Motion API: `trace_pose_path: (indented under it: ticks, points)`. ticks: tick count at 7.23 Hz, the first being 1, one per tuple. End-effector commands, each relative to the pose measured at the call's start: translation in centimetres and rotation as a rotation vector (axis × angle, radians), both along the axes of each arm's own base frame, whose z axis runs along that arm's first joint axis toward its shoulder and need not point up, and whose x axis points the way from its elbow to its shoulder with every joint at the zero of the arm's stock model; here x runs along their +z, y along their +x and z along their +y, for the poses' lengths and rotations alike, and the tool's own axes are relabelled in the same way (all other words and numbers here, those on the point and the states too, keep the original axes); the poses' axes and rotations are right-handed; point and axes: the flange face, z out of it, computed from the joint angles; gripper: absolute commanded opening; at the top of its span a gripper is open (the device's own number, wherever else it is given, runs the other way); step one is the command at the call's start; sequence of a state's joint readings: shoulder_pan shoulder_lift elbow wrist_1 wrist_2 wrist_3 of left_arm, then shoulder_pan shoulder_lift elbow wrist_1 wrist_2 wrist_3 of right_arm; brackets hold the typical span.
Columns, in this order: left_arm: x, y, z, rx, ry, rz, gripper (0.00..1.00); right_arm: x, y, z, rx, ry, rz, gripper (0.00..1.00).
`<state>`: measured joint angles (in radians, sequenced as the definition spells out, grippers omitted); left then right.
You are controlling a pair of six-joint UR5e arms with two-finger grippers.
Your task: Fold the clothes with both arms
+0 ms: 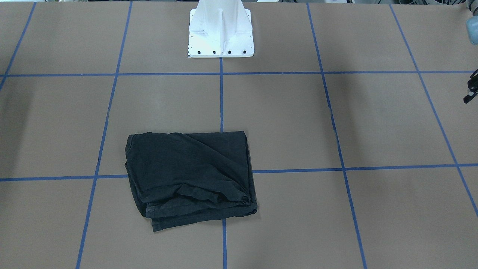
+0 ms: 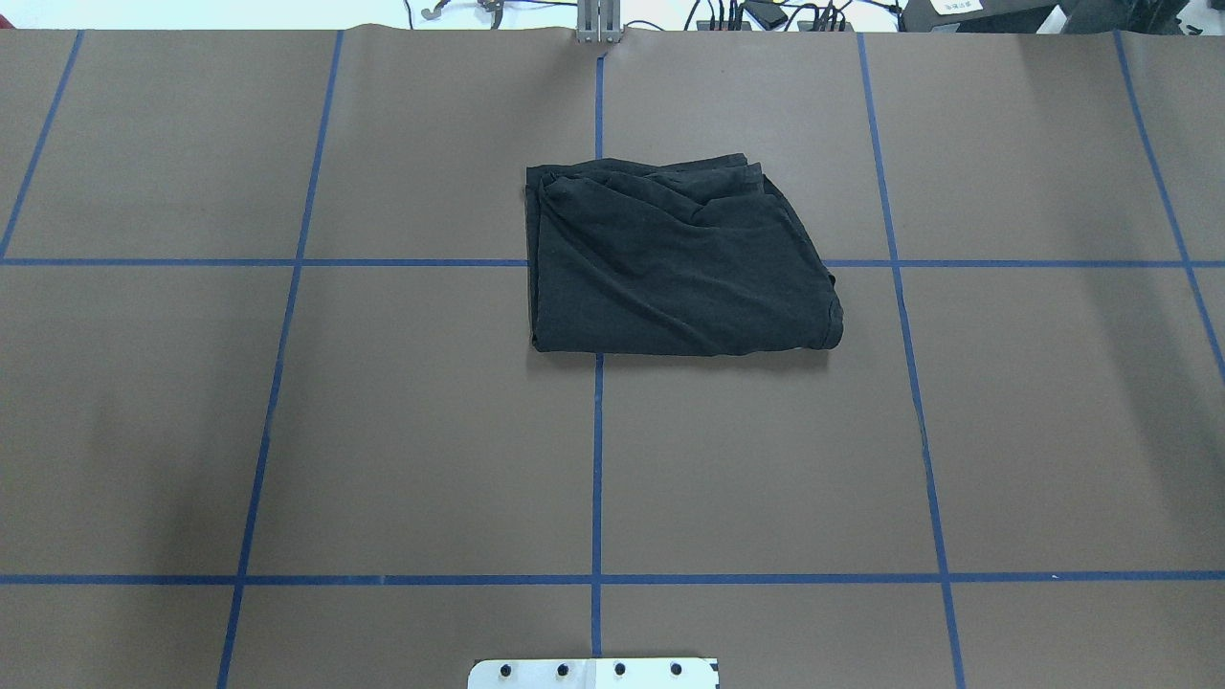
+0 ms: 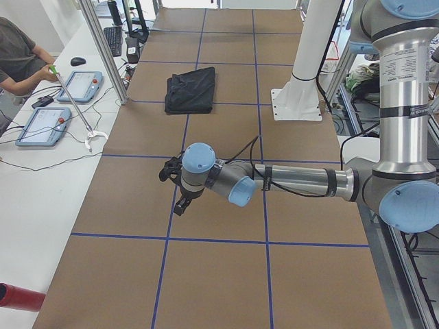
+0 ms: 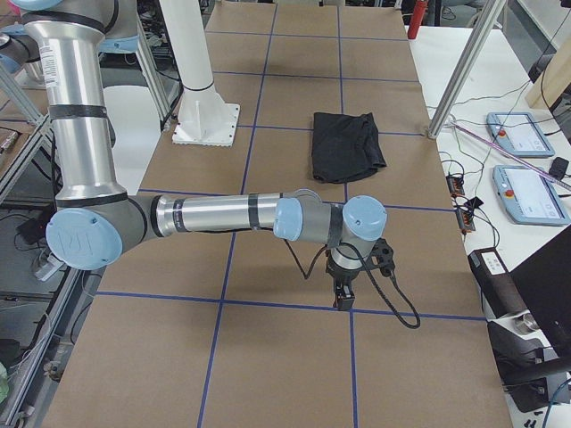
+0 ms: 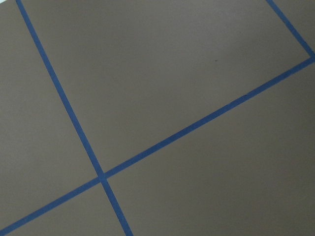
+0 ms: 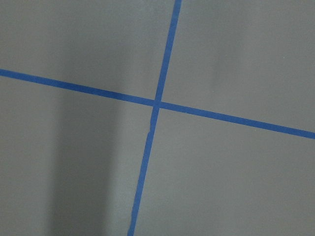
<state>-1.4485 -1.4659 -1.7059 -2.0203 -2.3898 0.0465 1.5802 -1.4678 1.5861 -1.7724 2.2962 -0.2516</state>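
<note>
The left gripper (image 3: 179, 205) is hanging fingers-down well above the desk (image 2: 431, 431), near its left end. Only a black sliver of it is showing at the side of the front-facing view, so I cannot tell whether its fingers are apart or together. Behind it, the left arm (image 3: 302, 181) is reaching out low and level from the robot's edge of the desk toward the operators' edge.

The right gripper (image 4: 343, 299) is pointing down near the right end of the desk, high above a blue tape line. Here too I cannot tell whether the fingers are parted or closed. A black cable is looping beside it, and the right arm (image 4: 214, 214) is stretching out level behind it. Each wrist camera is looking at brown surface where blue tape lines (image 2: 597, 459) are crossing.

The t-shirt (image 2: 670, 263) is lying well apart from both grippers, close to the operators' long edge and about midway along it, mostly on the robot's right of the central tape line. It is sitting folded into a rough rectangle, showing only plain, wrinkled black cloth, with its layered edges facing the operators' edge. The white mounting base (image 1: 220, 33) is standing at the middle of the robot's edge.
</note>
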Motion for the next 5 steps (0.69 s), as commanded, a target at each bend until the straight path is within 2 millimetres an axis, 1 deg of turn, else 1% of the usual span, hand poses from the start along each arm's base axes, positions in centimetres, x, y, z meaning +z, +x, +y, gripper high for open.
trace_pose_path:
  ticks: [1, 2, 3, 4, 5]
  points:
    - [0.3, -0.2, -0.4, -0.008, -0.011, 0.006, 1.00, -0.9, -0.3, -0.5, 0.012, -0.007, 0.000, 1.00]
    - [-0.1, -0.3, 0.0, -0.005, -0.004, 0.013, 1.00, -1.0, -0.4, -0.5, 0.021, -0.011, -0.007, 1.00]
    - [-1.2, -0.3, 0.1, -0.008, 0.012, 0.013, 1.00, -1.8, -0.5, -0.5, 0.021, 0.001, -0.020, 1.00]
    - [-1.9, -0.4, -0.3, -0.010, 0.028, 0.014, 1.00, -4.2, -0.4, 0.3, 0.022, 0.050, -0.023, 1.00]
    - [-2.0, -0.4, -0.3, -0.012, 0.031, 0.010, 1.00, -3.2, -0.6, 1.5, 0.024, 0.013, -0.033, 1.00]
